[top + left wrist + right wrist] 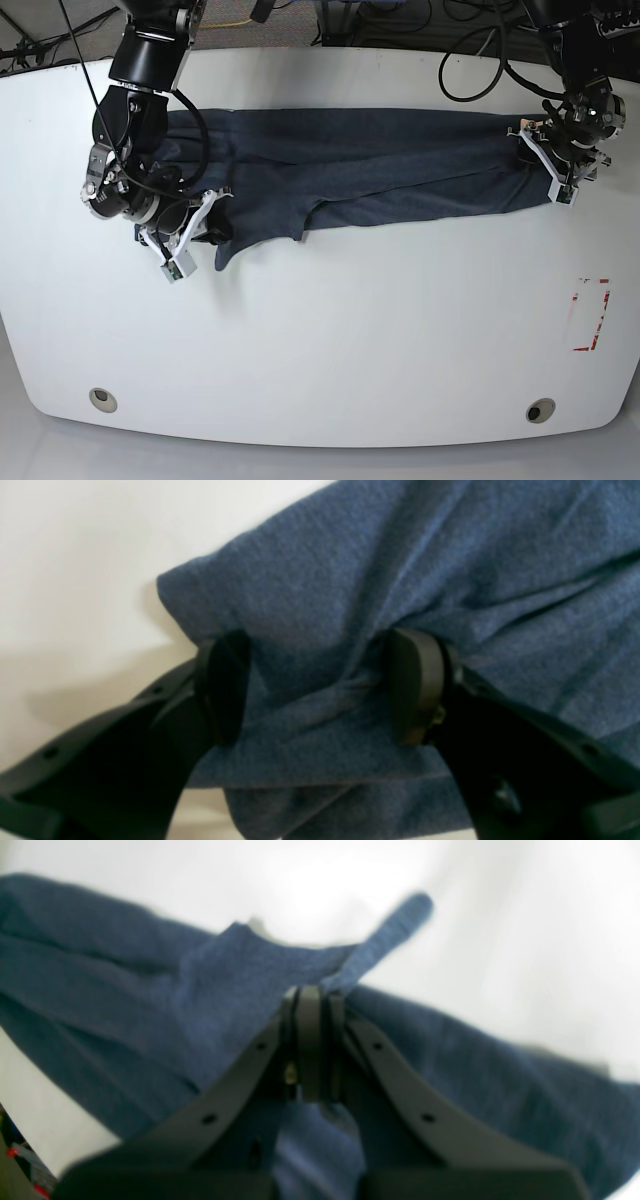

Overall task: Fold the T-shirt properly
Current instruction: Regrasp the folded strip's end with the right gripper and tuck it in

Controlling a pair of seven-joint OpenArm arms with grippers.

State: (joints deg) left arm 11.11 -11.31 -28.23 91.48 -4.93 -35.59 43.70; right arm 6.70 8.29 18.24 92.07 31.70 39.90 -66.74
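The dark slate-blue T-shirt [380,170] lies as a long crumpled band across the far half of the white table [330,330]. At its left end in the base view, my right gripper [195,238] is shut on an edge of the cloth. The right wrist view shows its pads [310,1040] pressed together, with a flap of T-shirt [395,925] sticking out beyond them. At the band's right end, my left gripper [548,165] stands with its jaws wide apart. In the left wrist view a bunched fold of the T-shirt [320,645] fills the gap between its fingers [415,685].
A red marked rectangle [592,315] sits on the table near the right edge. Two round holes [100,399] [540,410] lie by the front edge. Cables [480,60] hang at the back by the arm bases.
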